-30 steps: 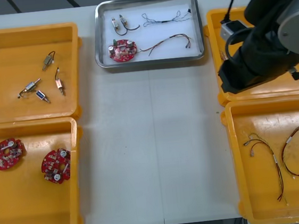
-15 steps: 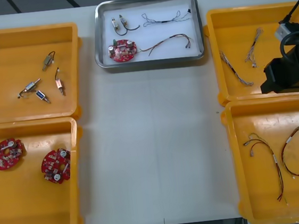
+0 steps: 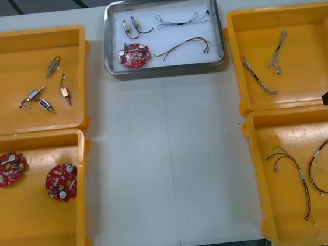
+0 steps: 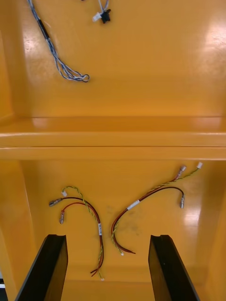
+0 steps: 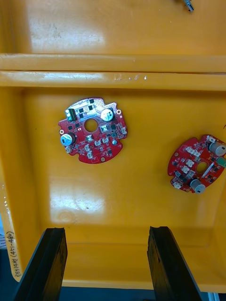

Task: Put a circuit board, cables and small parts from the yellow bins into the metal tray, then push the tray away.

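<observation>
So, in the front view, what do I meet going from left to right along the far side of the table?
Far left yellow bin with small metal parts → metal tray, inside it a red circuit board then a red and yellow cable → far right yellow bin with two twisted blue and white cables.

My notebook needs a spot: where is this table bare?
The table is bare between the yellow bins, nearer than the metal tray. The tray is crowded: circuit board, cables, small metal parts. The left gripper and right gripper hang open over the near bins.
</observation>
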Controlling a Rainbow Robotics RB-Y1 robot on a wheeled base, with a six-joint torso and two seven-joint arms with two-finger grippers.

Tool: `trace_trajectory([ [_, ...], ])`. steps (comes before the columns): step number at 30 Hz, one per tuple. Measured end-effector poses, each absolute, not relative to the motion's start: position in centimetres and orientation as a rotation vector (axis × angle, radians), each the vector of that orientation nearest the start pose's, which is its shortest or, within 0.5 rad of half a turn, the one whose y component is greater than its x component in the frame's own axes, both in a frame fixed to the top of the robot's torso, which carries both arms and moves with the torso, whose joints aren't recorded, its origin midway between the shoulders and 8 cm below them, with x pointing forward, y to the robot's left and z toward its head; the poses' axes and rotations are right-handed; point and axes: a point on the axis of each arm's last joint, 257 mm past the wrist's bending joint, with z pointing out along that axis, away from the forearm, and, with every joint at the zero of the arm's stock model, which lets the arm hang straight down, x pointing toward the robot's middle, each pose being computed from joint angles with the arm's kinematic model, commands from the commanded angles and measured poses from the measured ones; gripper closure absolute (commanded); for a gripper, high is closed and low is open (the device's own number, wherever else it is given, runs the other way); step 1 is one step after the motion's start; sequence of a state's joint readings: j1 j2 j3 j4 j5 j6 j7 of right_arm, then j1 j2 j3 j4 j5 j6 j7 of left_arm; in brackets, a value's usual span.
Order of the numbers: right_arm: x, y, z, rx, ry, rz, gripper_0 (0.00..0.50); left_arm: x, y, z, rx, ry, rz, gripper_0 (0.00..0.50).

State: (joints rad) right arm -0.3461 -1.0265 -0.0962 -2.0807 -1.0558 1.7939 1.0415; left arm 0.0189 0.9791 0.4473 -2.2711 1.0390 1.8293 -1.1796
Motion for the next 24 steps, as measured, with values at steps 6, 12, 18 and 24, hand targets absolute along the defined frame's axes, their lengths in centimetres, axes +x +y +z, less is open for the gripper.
trace_trajectory([
  [6, 40.0, -35.8, -13.1, 0.073, 2.7, 0.029, 0.0, 33.8, 40.8, -13.9, -0.075, 2.668, 0.068, 0.0],
  [12, 39.8, -36.1, -13.3, 0.082, 2.705, 0.028, 0.0, 33.8, 40.8, -13.9, -0.075, 2.668, 0.068, 0.0],
  [18, 39.8, -36.1, -13.3, 0.082, 2.705, 0.027, 0.0, 33.8, 40.8, -13.9, -0.075, 2.668, 0.068, 0.0],
  [24, 39.8, -36.1, -13.3, 0.083, 2.705, 0.027, 0.0, 33.8, 40.8, -13.9, -0.075, 2.668, 0.068, 0.0],
])
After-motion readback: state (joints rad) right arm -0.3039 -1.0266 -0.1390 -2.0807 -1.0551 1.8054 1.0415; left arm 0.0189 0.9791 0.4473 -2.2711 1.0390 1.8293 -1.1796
